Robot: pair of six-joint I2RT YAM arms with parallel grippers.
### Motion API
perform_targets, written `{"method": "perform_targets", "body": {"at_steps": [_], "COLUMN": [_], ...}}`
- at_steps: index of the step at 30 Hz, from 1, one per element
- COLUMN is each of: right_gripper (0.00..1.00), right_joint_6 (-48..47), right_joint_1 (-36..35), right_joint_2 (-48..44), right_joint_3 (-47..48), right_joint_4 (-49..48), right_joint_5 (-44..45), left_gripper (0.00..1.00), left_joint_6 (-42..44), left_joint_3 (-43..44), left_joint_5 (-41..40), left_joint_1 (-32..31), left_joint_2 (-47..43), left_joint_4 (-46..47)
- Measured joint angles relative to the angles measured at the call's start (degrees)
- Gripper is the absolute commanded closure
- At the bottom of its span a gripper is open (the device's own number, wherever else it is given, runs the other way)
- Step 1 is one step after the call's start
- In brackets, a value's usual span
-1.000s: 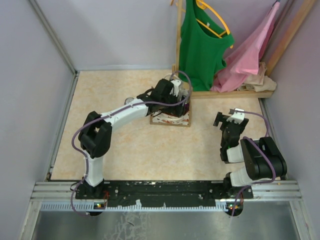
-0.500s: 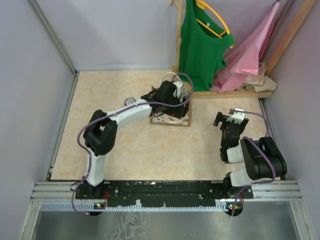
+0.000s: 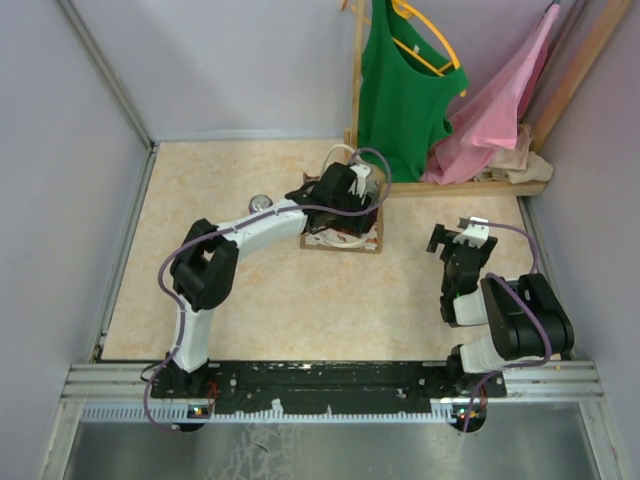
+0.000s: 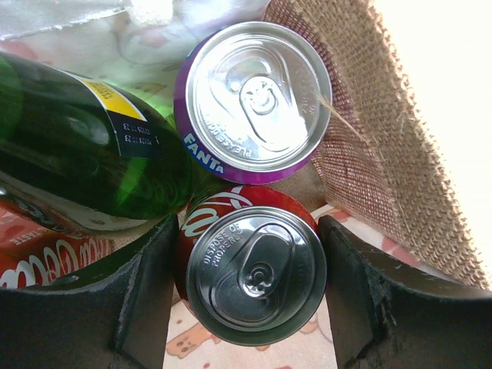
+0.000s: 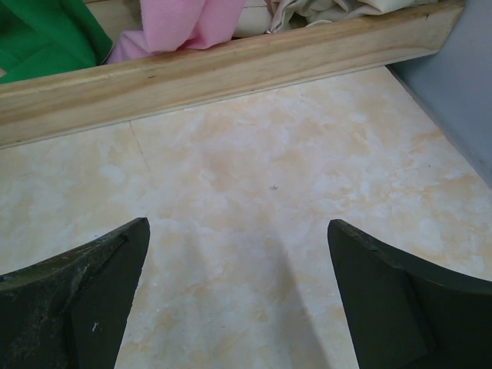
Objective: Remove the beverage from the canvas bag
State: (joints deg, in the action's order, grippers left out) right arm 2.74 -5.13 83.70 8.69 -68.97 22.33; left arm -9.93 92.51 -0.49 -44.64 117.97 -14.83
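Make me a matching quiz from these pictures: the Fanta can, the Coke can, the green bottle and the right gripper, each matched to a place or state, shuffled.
Things:
1. Fanta can
2. Coke can
3. green bottle
4. right gripper

Places or states:
A. lies on its side
B. upright between the fingers of the left gripper
C. open above the table
D. upright, purple-sided

Pairs: 1-D, 2-B, 3-A, 4-C

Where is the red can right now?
In the left wrist view, the red can stands inside the bag, bottom centre between the fingers of the left tool, just below the purple can, with the green bottle to its left.
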Motion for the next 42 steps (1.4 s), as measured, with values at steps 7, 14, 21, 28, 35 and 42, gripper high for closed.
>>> {"method": "perform_targets", "body": {"at_steps": [7, 14, 21, 28, 35, 42], "right_gripper": [0.01, 0.01, 0.01, 0.01, 0.01, 0.01], "right_joint_6": [0.0, 0.0, 0.0, 0.0, 0.0, 0.0], "right_joint_1": [0.0, 0.0, 0.0, 0.0, 0.0, 0.0], "right_joint_2": [0.0, 0.0, 0.0, 0.0, 0.0, 0.0], "right_joint_3": [0.0, 0.0, 0.0, 0.0, 0.0, 0.0], "right_joint_4": [0.0, 0.0, 0.0, 0.0, 0.0, 0.0], "right_joint_5": [0.0, 0.0, 0.0, 0.0, 0.0, 0.0], "left_gripper": [1.00, 1.00, 1.00, 1.00, 1.00, 1.00], "left_joint_6": [4.6, 10.5, 13.9, 17.3, 20.3, 19.5], "left_joint_3": [2.0, 10.3, 13.8, 15.6, 16.0, 6.4], "left_joint_5": [3.7, 9.6, 11.5, 9.1, 2.2, -0.1], "left_joint_1": [0.0, 0.0, 0.0, 0.1, 1.9, 15.3], "left_joint_2": [0.0, -0.3, -3.7, -7.4, -13.4, -26.5], "left_joint_4": [-3.1, -11.0, -15.6, -19.0, -21.5, -17.5]}}
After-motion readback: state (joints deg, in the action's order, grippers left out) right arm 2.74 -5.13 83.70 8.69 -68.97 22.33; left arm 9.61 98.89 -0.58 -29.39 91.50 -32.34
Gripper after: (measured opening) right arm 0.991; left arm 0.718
